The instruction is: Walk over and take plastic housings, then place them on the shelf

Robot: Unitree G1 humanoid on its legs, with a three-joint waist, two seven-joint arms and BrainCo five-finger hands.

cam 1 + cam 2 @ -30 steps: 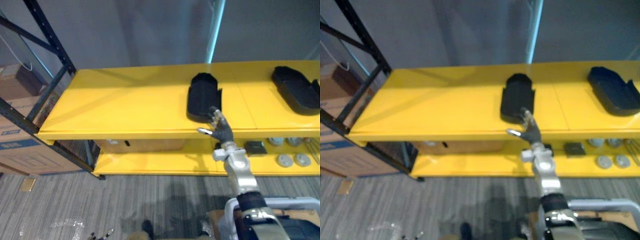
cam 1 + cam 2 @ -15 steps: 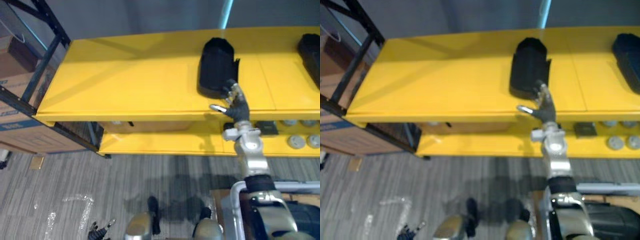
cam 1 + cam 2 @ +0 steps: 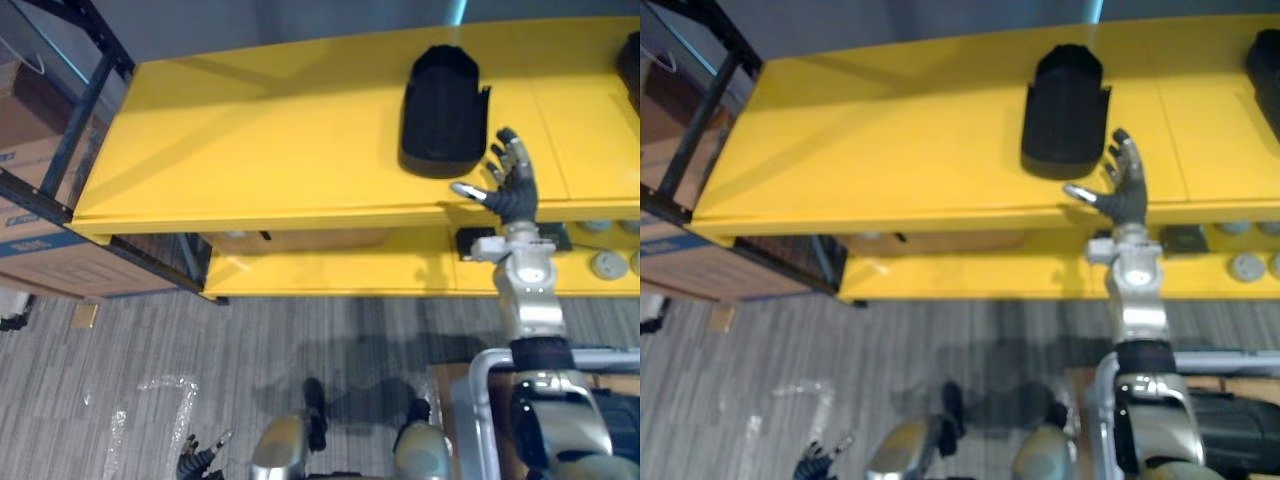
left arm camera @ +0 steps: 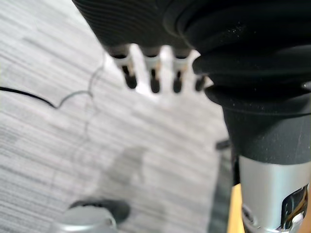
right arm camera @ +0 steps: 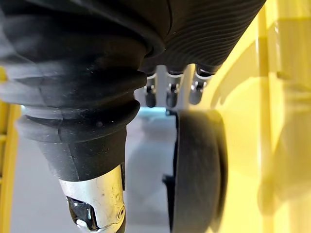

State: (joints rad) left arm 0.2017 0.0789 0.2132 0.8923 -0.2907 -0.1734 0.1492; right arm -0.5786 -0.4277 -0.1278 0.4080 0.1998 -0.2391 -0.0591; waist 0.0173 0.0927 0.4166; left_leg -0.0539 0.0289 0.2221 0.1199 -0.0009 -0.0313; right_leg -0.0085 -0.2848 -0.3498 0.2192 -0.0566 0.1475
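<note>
The plastic housing (image 3: 440,105) is seen near the front edge of the yellow shelf (image 3: 250,150); the right robot hand (image 3: 512,190) is held spread and empty just beside it; the housing could be knocked off that edge by a careless sweep of that hand; how near the fingertips (image 5: 168,97) sit is shown by the right wrist view; the left robot hand (image 4: 153,73), relaxed and empty, is seen above the floor (image 4: 48,145).
</note>
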